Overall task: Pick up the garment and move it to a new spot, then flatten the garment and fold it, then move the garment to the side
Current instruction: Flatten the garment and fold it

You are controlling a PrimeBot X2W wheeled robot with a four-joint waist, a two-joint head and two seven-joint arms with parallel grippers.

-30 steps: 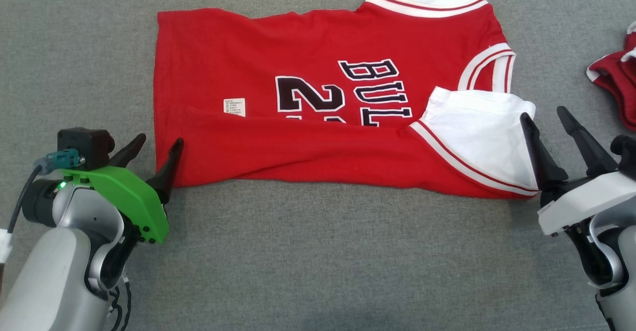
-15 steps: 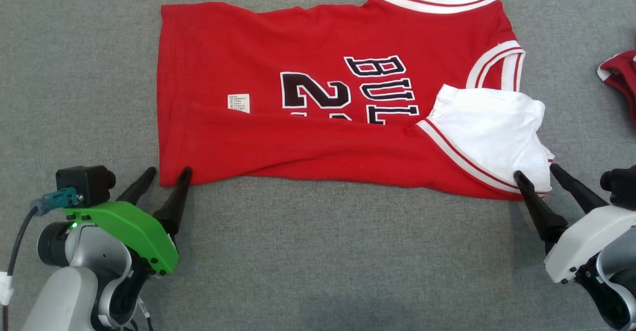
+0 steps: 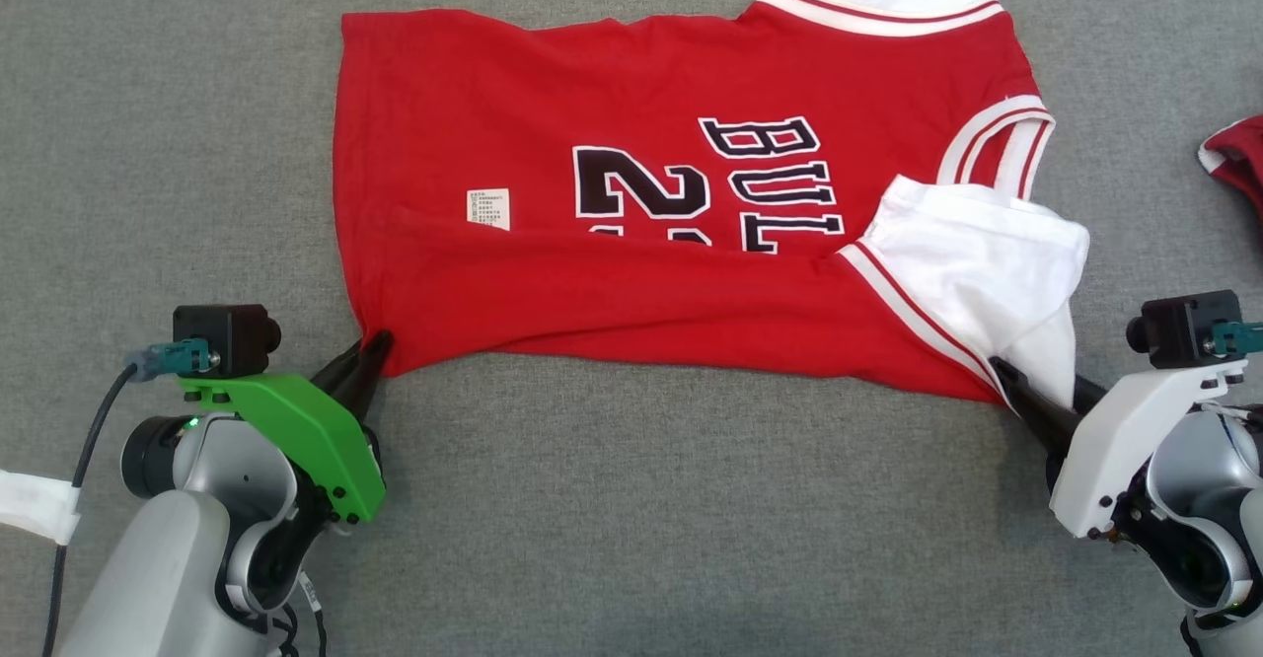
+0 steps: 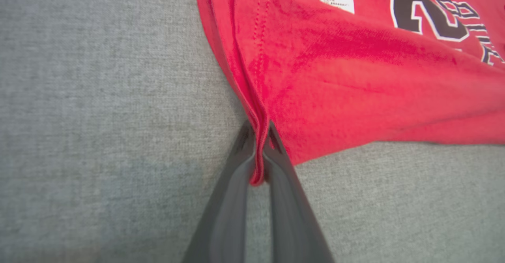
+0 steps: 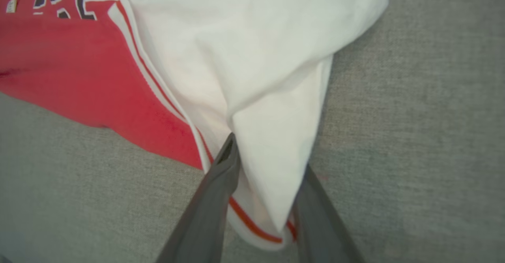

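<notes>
The garment (image 3: 641, 282) is a red jersey with black lettering and white sleeves, lying spread on the grey cloth surface with its near edge folded up over the lettering. My left gripper (image 3: 373, 349) is shut on the jersey's near left corner; in the left wrist view the red hem (image 4: 258, 152) is pinched between the fingers (image 4: 236, 168). My right gripper (image 3: 1036, 376) stands at the near right, open, its fingers (image 5: 221, 176) straddling the tip of the white sleeve (image 5: 256, 77), with loose cloth between them.
Another red and white piece of cloth (image 3: 1238, 159) lies at the right edge, apart from the jersey. Grey cloth surface (image 3: 631, 519) runs all around, with free room in front of the jersey between both arms.
My left gripper has closed on the jersey's near left corner. The right gripper has moved in around the sleeve tip and its fingers have narrowed. The head view has shifted a little.
</notes>
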